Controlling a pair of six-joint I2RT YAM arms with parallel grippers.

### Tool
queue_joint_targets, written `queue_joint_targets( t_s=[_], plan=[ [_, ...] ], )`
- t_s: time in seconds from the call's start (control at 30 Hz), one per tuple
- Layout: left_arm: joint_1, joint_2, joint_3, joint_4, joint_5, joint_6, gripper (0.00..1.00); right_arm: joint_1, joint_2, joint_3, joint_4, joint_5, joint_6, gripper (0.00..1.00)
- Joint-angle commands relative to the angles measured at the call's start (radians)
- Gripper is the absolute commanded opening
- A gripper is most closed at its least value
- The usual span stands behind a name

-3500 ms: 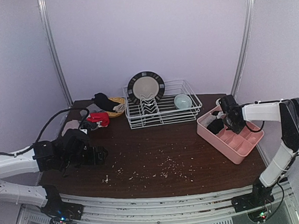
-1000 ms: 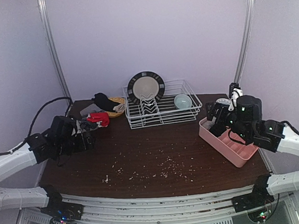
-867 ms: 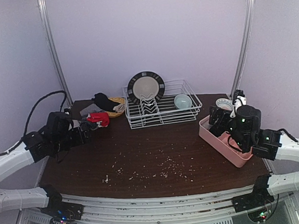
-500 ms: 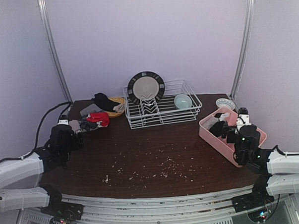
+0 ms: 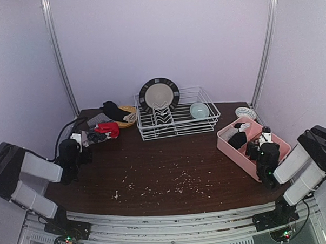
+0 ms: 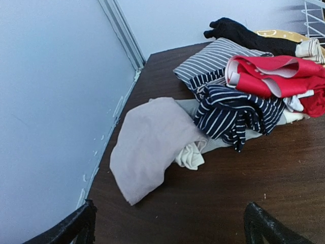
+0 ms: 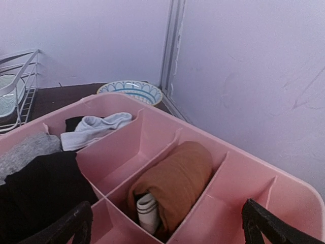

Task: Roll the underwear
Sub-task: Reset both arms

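Note:
The underwear lies in a loose heap (image 5: 101, 130) at the table's back left. From the left wrist I see a pale beige piece (image 6: 147, 147), a navy striped one (image 6: 238, 109), a red one (image 6: 274, 76) and a black one (image 6: 244, 35). My left gripper (image 6: 170, 231) is open and empty, just short of the beige piece. In the pink tray (image 7: 254, 168) sit a rolled brown piece (image 7: 177, 183), a black one (image 7: 40, 188), a grey one (image 7: 25, 152) and a pale blue one (image 7: 96, 127). My right gripper (image 7: 167, 229) hangs open over the tray's near end, holding nothing.
A white wire dish rack (image 5: 176, 118) with a dark-rimmed plate (image 5: 159, 94) and a small bowl (image 5: 199, 109) stands at the back middle. A patterned bowl (image 7: 129, 91) sits behind the tray. A yellow dish (image 5: 127, 110) lies by the heap. Crumbs (image 5: 182, 180) dot the table. Walls stand close on both sides.
Both arms have raised their elbows, the left gripper still by the heap's side, the right still above the tray. Both grippers stayed open and empty.

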State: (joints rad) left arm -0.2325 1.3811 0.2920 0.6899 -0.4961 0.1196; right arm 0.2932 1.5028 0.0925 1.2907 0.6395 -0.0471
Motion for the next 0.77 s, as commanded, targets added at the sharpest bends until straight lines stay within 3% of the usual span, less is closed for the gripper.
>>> queue_joint_targets(
  t_s=[0.0, 0.03, 0.07, 0.13, 0.23, 0.73],
  plan=[
    [0.020, 0.166, 0.099, 0.311, 0.060, 0.048, 0.98, -0.041, 0.096, 0.053, 0.195, -0.184, -0.051, 1.00],
    [0.056, 0.136, 0.120, 0.195, 0.130, -0.001, 0.98, -0.070, 0.101, 0.058, 0.161, -0.206, -0.010, 1.00],
    [0.101, 0.145, 0.096, 0.183, 0.203, -0.059, 0.98, -0.093, 0.116, 0.085, 0.150, -0.244, -0.015, 1.00],
    [0.157, 0.216, -0.019, 0.507, 0.236, -0.085, 0.98, -0.094, 0.119, 0.135, 0.064, -0.211, -0.004, 1.00],
    [0.178, 0.178, 0.102, 0.221, 0.283, -0.088, 0.98, -0.145, 0.064, 0.228, -0.207, -0.249, 0.074, 1.00],
    [0.158, 0.181, 0.111, 0.220, 0.259, -0.083, 0.98, -0.172, 0.065, 0.231, -0.209, -0.276, 0.084, 1.00]
  ],
)
